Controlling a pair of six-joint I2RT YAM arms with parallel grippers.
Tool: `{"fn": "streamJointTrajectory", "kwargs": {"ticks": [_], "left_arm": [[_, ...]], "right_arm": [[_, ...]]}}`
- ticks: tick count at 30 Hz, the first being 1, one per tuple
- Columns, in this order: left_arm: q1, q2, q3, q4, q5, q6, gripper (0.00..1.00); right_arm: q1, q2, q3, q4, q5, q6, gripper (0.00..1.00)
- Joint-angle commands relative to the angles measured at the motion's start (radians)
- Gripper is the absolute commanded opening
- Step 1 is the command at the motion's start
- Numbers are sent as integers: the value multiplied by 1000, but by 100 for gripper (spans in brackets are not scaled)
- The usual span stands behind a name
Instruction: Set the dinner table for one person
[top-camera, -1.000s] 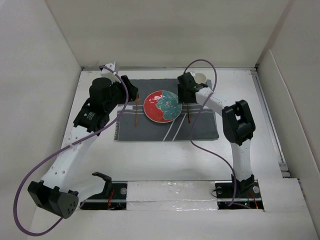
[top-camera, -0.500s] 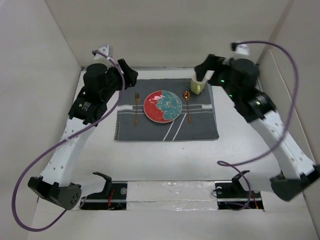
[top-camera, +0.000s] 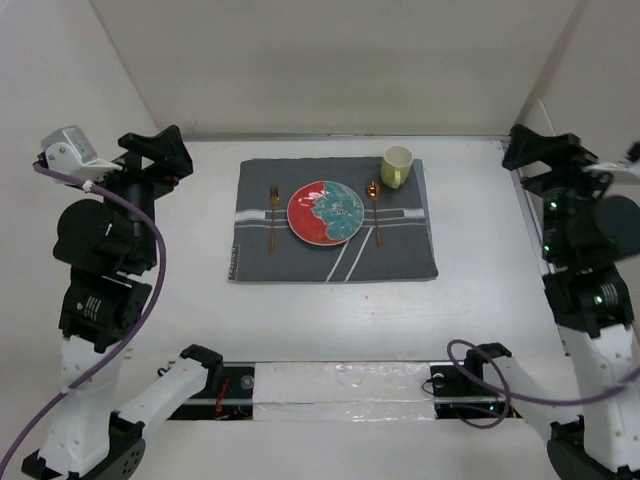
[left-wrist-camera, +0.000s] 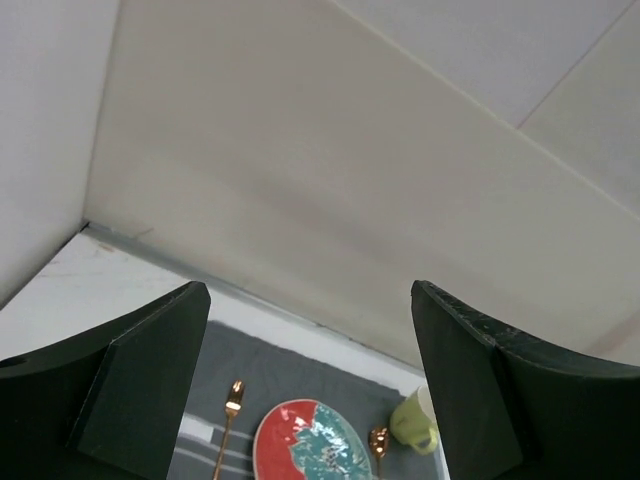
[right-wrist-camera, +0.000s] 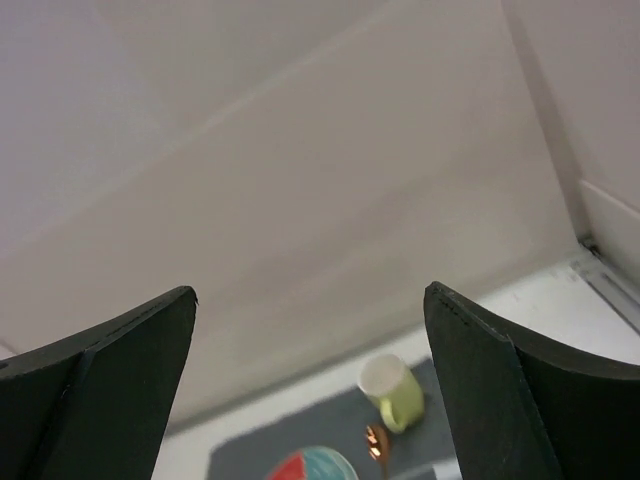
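Top external: arms stand tall — left gripper (left-wrist-camera: 308, 295) and right gripper (right-wrist-camera: 309, 295) spread, empty.

Reads as a robotics lab test cell, not a home: bare white side panels (top-camera: 60, 90) boxing in a matte white table (top-camera: 330, 320), two robot arms (top-camera: 100, 300) bolted at its near edge, purple cables (top-camera: 159, 270) trailing loose.

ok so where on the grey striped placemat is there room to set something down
Free on the placemat: the strip between the red and teal plate and the mat's near edge, and the near right corner beside the copper spoon. Crowded: the row of copper fork, plate, spoon.
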Motion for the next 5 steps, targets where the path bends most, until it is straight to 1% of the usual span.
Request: {"fn": "streamJointTrajectory", "kwargs": {"ticks": [1,4,5], "left_arm": [[-4,44,-75,-51,-43,1,80],[-4,39,-89,-53,-26,-14,80],[-4,45,-84,-53,-15,-14,83]], "right_arm": [[-42,92,-50,-107,-85,36,100],[-74,112,-47,-101,-143,43,100],[-74,125,-36,-93,-157,46,100]]}}
